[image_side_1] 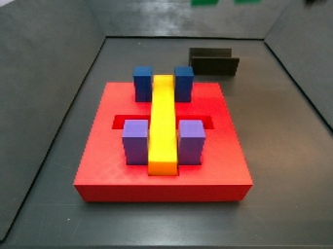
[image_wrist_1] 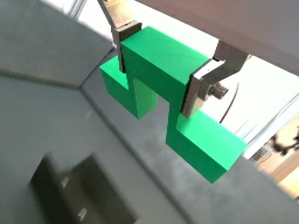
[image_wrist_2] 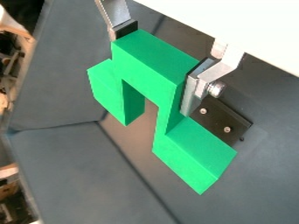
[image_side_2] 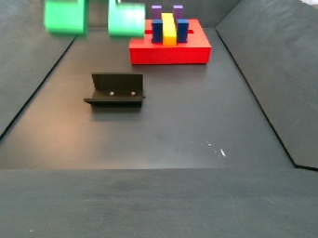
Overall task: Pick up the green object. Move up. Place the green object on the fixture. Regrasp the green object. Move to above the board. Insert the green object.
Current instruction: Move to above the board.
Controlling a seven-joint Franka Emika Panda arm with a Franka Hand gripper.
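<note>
**Green arch hanging high above the floor**

The green object (image_wrist_1: 163, 83) is hanging in mid-air, well clear of the dark floor (image_side_2: 162, 121), its raised middle block pinched between the silver fingers (image_wrist_1: 208, 83) of the gripper (image_wrist_2: 163, 54) in both wrist views. Its two legs are pointing down and away from the gripper. In a side view only the two green legs (image_side_2: 87, 17) are showing at the frame's upper edge, toward eleven o'clock from the fixture (image_side_2: 115, 90), which is standing bare on the floor. The board (image_side_1: 163, 136) is lying apart from the fixture, carrying its yellow bar (image_side_1: 163, 122), two blue blocks (image_side_1: 144, 80) and two purple blocks (image_side_1: 135, 139).
</note>
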